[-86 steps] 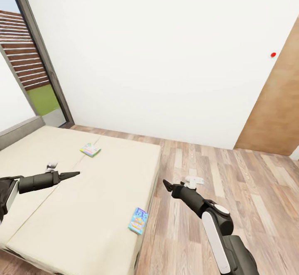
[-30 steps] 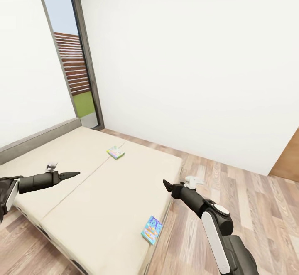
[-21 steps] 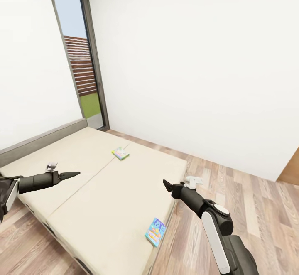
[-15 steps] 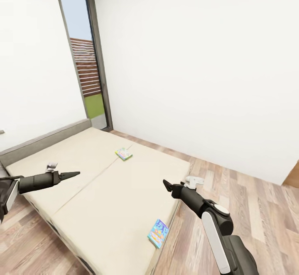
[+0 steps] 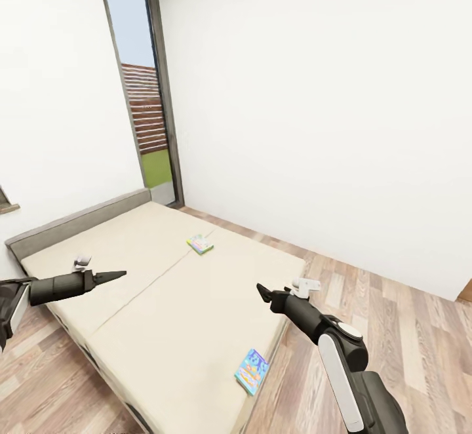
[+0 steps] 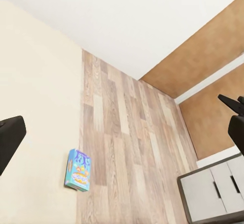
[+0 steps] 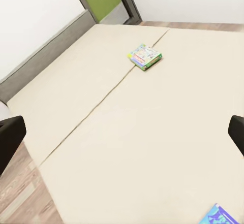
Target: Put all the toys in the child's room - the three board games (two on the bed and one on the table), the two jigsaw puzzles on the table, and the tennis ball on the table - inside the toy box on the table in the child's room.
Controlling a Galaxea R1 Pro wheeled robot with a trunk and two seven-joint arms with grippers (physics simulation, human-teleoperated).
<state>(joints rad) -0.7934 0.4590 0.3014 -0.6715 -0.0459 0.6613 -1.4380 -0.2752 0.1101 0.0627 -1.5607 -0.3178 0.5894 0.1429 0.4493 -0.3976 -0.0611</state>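
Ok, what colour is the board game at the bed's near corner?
Mostly blue board game, with yellow and orange print; clearest in the left wrist view.

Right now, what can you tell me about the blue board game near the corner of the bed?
The blue board game is a thin, flat rectangular box with a bright blue lid carrying colourful cartoon print. It lies face up on the beige bed, close to the mattress edge beside the wood floor. Only the mattress touches it; neither claw is near.

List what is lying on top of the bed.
Two board games lie flat on the bed: a green one near the centre seam, and a blue one at the near corner by the floor. Nothing else is visible on the mattress.
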